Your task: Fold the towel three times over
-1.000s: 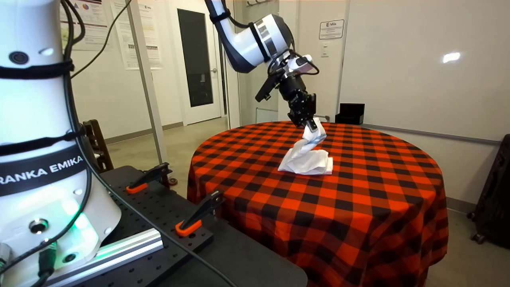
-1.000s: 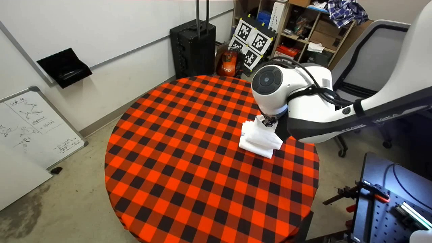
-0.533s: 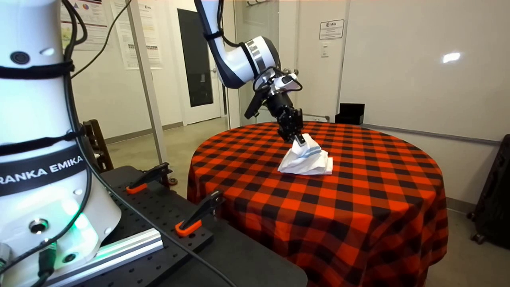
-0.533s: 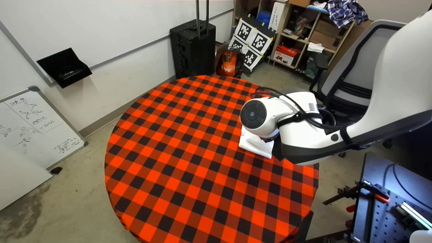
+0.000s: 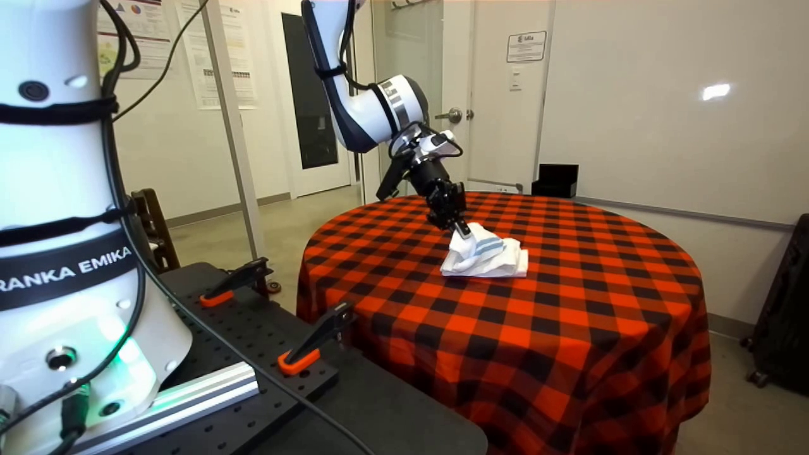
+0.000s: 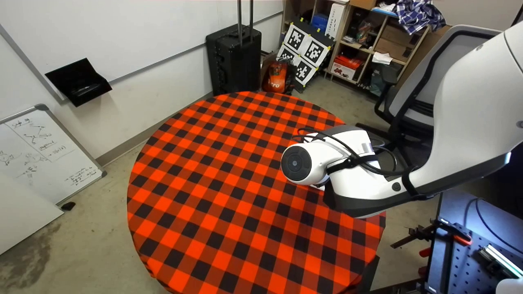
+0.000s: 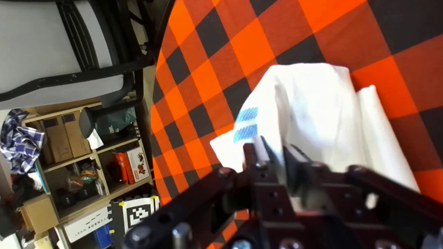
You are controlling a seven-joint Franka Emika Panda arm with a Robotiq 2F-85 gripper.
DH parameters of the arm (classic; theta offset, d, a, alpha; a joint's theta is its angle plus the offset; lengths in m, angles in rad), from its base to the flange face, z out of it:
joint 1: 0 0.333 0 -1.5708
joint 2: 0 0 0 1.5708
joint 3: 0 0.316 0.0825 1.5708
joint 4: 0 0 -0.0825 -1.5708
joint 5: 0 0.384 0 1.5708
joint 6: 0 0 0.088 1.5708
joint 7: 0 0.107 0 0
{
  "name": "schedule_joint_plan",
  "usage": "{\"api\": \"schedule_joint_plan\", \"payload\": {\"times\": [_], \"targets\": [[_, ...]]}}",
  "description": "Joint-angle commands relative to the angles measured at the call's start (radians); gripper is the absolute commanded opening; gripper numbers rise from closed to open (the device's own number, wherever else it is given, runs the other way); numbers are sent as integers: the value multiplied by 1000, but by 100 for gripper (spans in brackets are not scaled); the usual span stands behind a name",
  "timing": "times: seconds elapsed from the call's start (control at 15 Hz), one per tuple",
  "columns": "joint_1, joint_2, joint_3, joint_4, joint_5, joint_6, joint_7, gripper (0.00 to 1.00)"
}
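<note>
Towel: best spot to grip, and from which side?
Likely the ridge on the towel, next to the blue stripes; pinch it from above at a slant, as the tool does now: it stands up from the flatter layers, so the tablecloth should stay out.

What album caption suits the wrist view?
A robot gripper pinches a blue-striped white towel on a red-and-black checkered tablecloth, a chair and shelves beyond.

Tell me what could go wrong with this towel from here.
The pincer grips a raised, creased part of the towel, so the fold may set crooked. On release, it might snag and pull the towel's layers apart. In an exterior view the arm hides nearly all of the towel, so misalignment could go unnoticed there.
</note>
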Motion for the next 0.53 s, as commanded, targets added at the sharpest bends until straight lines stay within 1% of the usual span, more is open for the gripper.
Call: {"api": "schedule_joint_plan", "payload": {"times": [0.0, 0.07, 0.13, 0.33, 0.4, 0.47], "targets": [[-31, -58, 52, 25, 35, -53, -111, 46], [-44, -80, 68, 16, 55, -32, -143, 52], [-53, -110, 86, 1, 80, -13, -167, 61], [-55, -174, 115, -24, 155, 9, -201, 83], [-59, -195, 126, -33, 190, 20, -216, 90], [-67, -220, 137, -47, 237, 38, -226, 99]]}}
